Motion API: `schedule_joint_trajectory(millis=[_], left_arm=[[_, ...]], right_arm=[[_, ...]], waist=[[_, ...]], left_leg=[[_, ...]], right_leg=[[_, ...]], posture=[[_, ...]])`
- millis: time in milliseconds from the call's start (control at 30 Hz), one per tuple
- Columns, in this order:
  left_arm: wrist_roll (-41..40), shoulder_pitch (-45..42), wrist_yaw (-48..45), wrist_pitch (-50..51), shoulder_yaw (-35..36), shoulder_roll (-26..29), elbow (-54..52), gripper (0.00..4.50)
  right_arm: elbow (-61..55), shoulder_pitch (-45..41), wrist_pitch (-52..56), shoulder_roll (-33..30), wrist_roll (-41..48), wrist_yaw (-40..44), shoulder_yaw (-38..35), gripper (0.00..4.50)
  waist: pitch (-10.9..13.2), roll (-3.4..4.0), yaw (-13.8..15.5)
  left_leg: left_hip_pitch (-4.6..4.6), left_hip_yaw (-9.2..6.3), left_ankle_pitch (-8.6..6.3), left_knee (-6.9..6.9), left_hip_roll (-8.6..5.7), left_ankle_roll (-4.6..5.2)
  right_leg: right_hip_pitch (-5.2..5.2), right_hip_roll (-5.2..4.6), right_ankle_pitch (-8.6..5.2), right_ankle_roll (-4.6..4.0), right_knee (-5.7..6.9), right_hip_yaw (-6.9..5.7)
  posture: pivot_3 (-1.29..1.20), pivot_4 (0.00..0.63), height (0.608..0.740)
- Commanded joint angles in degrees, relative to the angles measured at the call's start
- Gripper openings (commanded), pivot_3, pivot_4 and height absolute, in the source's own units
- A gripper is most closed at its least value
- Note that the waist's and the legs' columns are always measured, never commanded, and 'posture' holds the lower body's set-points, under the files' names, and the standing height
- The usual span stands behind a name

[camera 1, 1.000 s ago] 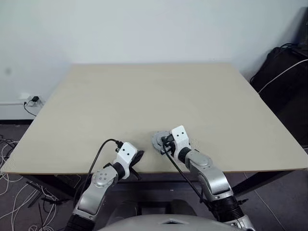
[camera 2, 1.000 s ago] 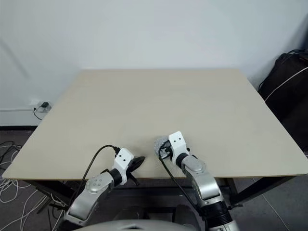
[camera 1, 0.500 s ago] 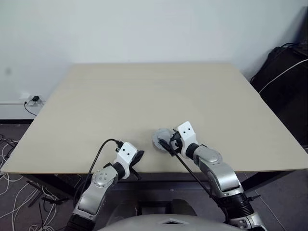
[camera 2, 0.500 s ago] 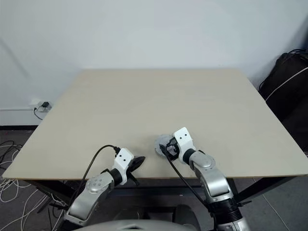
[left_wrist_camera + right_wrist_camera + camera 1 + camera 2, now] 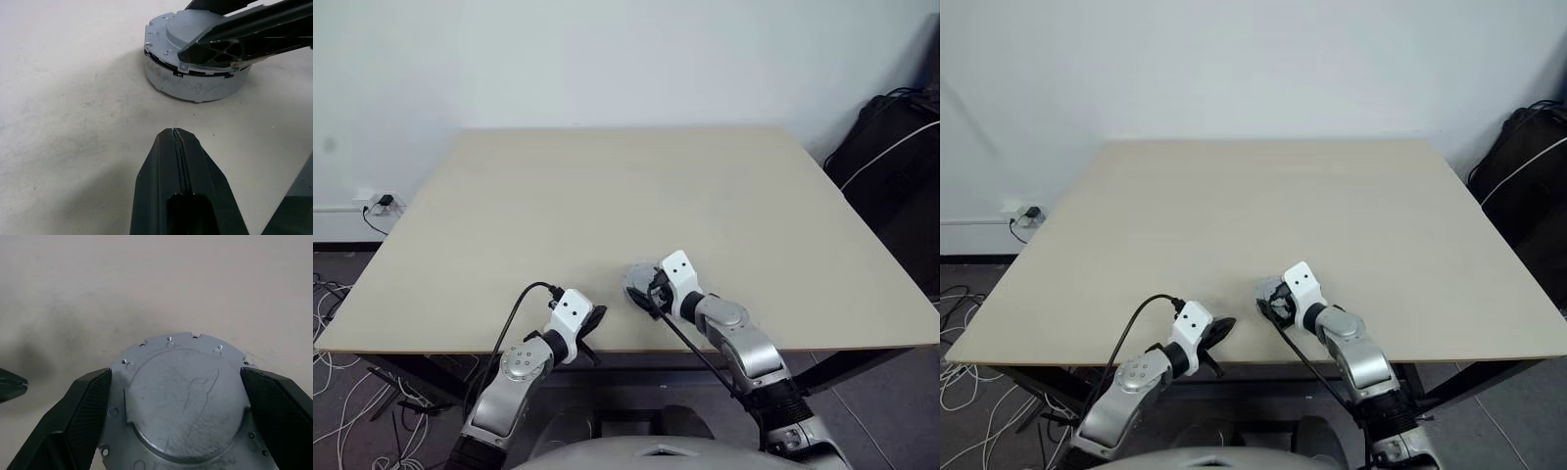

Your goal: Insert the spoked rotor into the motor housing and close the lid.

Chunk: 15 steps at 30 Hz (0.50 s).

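The lid [image 5: 183, 401] sits closed on top of the motor housing [image 5: 195, 84], and the assembled unit stands on the beige tabletop [image 5: 607, 196] near its front edge, slightly to the right of the middle. The top face of the lid is smooth silver metal with a raised round centre, some fine scratches, and small holes around the edge. A thin dark seam runs around the side, where the lid meets the housing wall. The spoked rotor cannot be seen; the lid covers the inside.

The right end effector [image 5: 181, 391] is wide open, with one black finger on each side of the unit. The fingers [image 5: 83, 406] stand just beside the rim, and I cannot tell whether they touch it. In the left wrist view, one right finger crosses above the lid.

The left end effector [image 5: 177, 142] is fully closed, its two fingers pressed together with nothing between them. It hovers low over the tabletop, near the unit but apart from it, on the unit's left side. A black cable [image 5: 514, 313] runs along the left arm.
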Motion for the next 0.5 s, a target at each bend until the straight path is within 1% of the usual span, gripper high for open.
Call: schedule_joint_trajectory(millis=[33,100,500], left_arm=[[0.06,-0.35,0.36,-1.39,0.31,0.13,-2.39,0.00],[0.04,-0.26,0.41,-1.34,0.34,0.10,-2.46,0.00],[-0.14,-0.50,0.27,-1.17,0.30,-0.03,-2.32,0.00]], right_arm=[[-0.70,-0.99,-1.01,-0.12,-0.10,0.36,-0.30,3.87],[-1.00,-0.84,-0.97,-0.39,-0.19,0.14,-0.50,3.28],[-2.04,-0.79,0.31,-1.07,-0.98,-0.88,-0.56,3.27]], waist=[[0.00,0.00,0.00],[0.00,0.00,0.01],[0.00,0.00,0.22]], left_leg=[[0.00,0.00,0.00,0.00,0.00,0.00],[0.00,-0.01,0.00,-0.01,0.00,0.00],[0.00,-0.01,0.00,-0.01,-0.01,0.00]], right_leg=[[0.00,0.00,0.00,0.00,0.00,0.00],[-0.01,0.00,0.00,0.00,0.00,0.00],[0.01,-0.01,0.00,0.00,0.00,0.00]], posture=[[0.00,0.000,0.740],[0.00,0.000,0.740],[0.00,0.000,0.740]])
